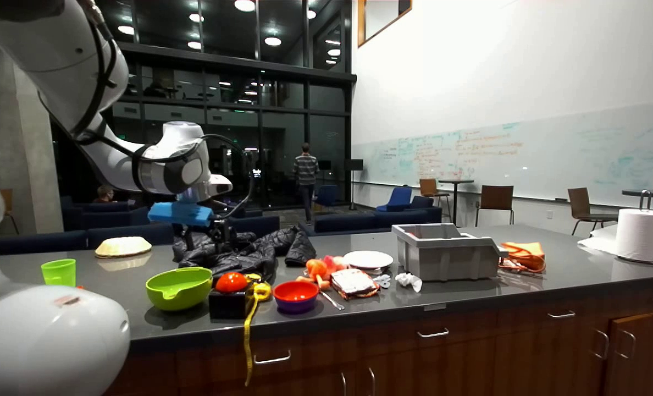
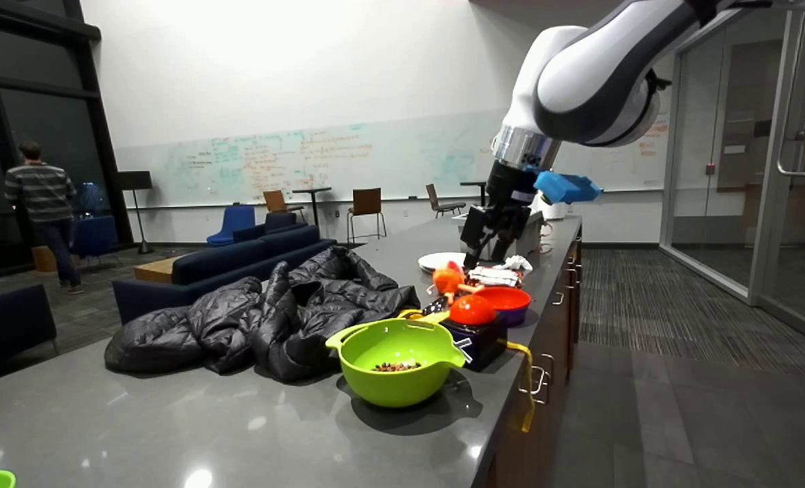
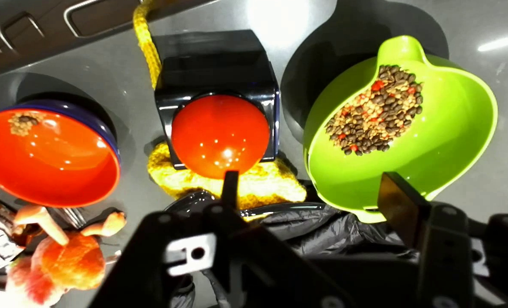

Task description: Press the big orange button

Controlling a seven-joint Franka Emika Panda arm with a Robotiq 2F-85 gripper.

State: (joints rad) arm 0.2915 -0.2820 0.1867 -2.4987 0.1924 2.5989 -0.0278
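The big orange button (image 1: 232, 282) is a glossy dome on a black box (image 1: 227, 305) near the counter's front edge. The button also shows in an exterior view (image 2: 472, 310) and, large, in the wrist view (image 3: 220, 132). My gripper (image 3: 312, 176) is open and empty, with its fingers wide apart. In the wrist view one fingertip overlaps the lower edge of the button and the other overlaps the green bowl. In both exterior views the gripper (image 1: 208, 245) (image 2: 485, 261) is above the counter and apart from the button.
A green bowl (image 3: 446, 128) with beans stands beside the black box; an orange-purple bowl (image 3: 66, 171) stands on its other side. Yellow fabric (image 3: 271, 184) lies against the box. A black jacket (image 2: 294, 318), an orange toy (image 2: 448, 279) and a grey bin (image 1: 450, 258) are also on the counter.
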